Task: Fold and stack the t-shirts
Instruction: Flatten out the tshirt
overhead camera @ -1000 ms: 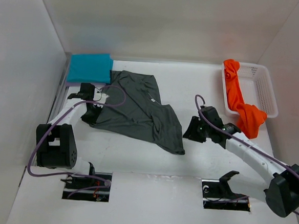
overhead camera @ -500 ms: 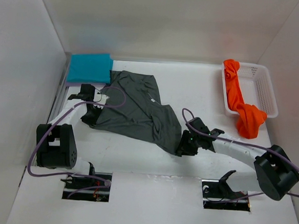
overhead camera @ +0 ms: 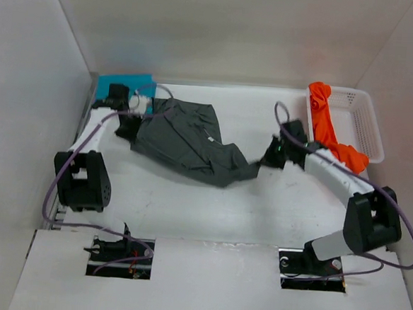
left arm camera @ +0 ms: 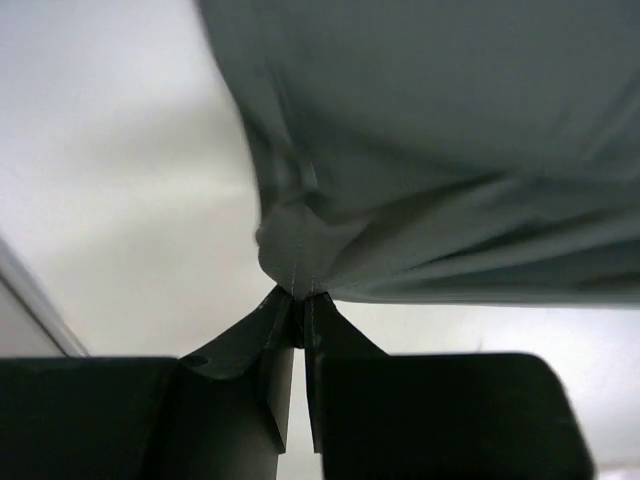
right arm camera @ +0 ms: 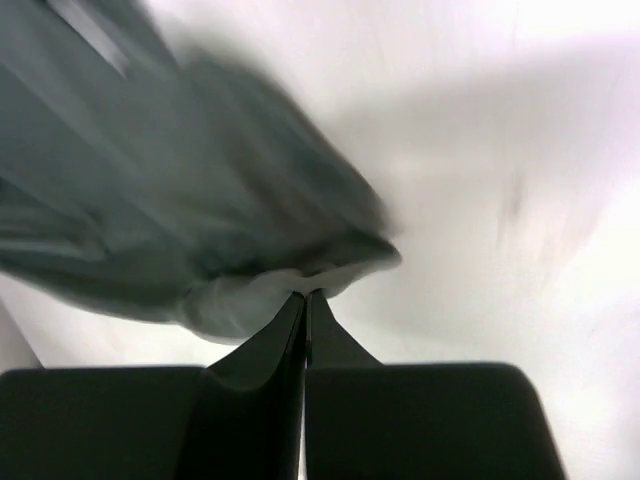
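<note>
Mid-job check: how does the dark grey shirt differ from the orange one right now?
The dark grey shirt lies rumpled on the table; the orange shirt hangs bunched over the basket rim. The left claw and right claw each pinch an edge of the dark grey shirt; neither holds the orange shirt. Both are unfolded.

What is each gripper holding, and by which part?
Both hold the dark grey t-shirt: left gripper pinches a bunched edge at its left end, right gripper an edge at its right end.
</note>
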### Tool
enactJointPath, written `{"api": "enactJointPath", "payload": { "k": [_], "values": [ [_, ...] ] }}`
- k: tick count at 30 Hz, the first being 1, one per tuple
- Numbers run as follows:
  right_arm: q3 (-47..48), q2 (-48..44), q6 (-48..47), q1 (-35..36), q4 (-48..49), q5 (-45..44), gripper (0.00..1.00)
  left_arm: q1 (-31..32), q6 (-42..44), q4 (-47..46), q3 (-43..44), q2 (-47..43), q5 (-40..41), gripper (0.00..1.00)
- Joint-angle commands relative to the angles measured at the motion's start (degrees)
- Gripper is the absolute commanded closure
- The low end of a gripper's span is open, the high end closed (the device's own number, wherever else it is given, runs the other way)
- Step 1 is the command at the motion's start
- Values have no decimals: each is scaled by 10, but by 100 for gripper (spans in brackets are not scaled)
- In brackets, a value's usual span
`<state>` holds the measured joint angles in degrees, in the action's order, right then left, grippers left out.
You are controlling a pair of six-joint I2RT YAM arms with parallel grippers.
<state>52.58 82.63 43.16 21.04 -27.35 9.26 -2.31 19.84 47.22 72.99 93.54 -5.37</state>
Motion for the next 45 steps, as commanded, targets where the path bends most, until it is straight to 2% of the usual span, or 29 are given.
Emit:
{"api": "enactJointPath", "payload": {
  "k": [1,2,4,7,10,17,22,27,35,41,45],
  "values": [
    [263,24,-135,-63,-33,-68,100,-12,-56,-30,246,56,-79,99],
    [363,37,-162,-79,-64,-94,100,-16,-70,-29,300,68,-92,99],
    [471,45,-189,-98,-89,-121,100,-23,-98,-33,409,87,-121,99],
    [520,26,-197,-126,-97,-126,100,-22,-103,-47,456,89,-125,98],
    [441,-26,-190,-127,-89,-118,100,-17,-90,-48,381,68,-130,97],
    [145,-203,-117,-105,-66,-119,100,3,-32,-52,114,-9,-126,95],
    [-89,-278,13,-8,-43,-124,100,19,8,-53,-53,-12,-98,93],
    [-253,-281,156,95,40,-124,99,27,18,-74,-140,23,-57,92],
    [-306,-295,228,186,35,-123,100,-4,26,-65,-190,2,-40,91],
    [-313,-359,276,250,-58,-126,100,-17,33,-53,-217,-48,-22,90],
    [-310,-413,284,255,-115,-138,99,-34,28,-68,-219,-83,-17,89]
  ]
}}
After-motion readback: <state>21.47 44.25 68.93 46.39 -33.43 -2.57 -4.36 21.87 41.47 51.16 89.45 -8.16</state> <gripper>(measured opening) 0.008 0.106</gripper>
